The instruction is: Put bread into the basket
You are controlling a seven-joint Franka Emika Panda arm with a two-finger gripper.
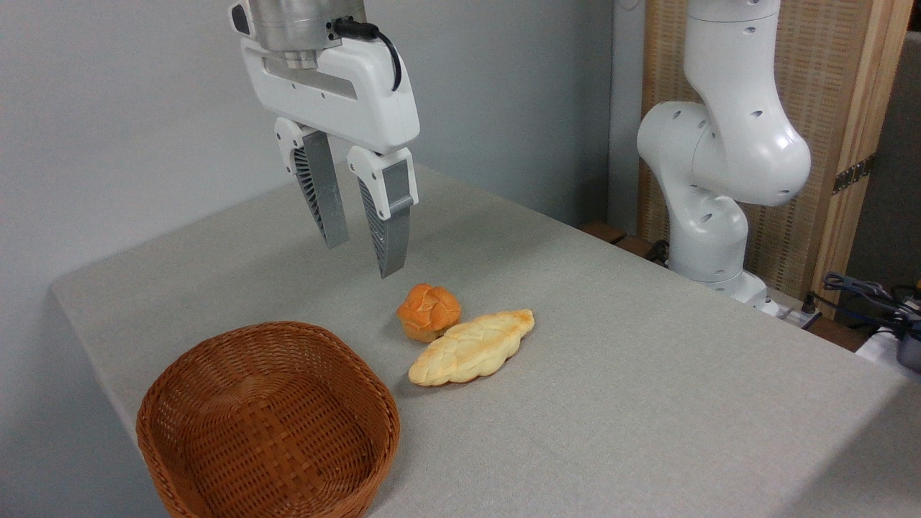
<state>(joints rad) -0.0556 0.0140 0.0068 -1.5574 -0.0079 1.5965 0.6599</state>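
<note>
Nearest my camera, the basket [268,424] sits at the front left corner of the table [647,403], its woven bowl holding nothing. Just beyond it, toward the middle of the table, I see the bread [471,348], the long pale braided loaf, lying flat on the grey cloth with one pointed end aimed at the basket and the other toward the far right edge. It rests clear of the basket rim. The round bun [429,311] sits just behind the loaf on its left side, touching it or nearly so; I cannot tell which. Above and slightly behind the bun hangs the gripper [362,259], well off the table and touching nothing. Its two ribbed grey fingers [388,230] point downward with a wide gap between the tips, so I read it as released and holding nothing. Farther back, at the far right edge of the table, stands the white arm base [712,216], with a slatted wooden panel [827,144] behind it and loose cables [863,291] at the right.
</note>
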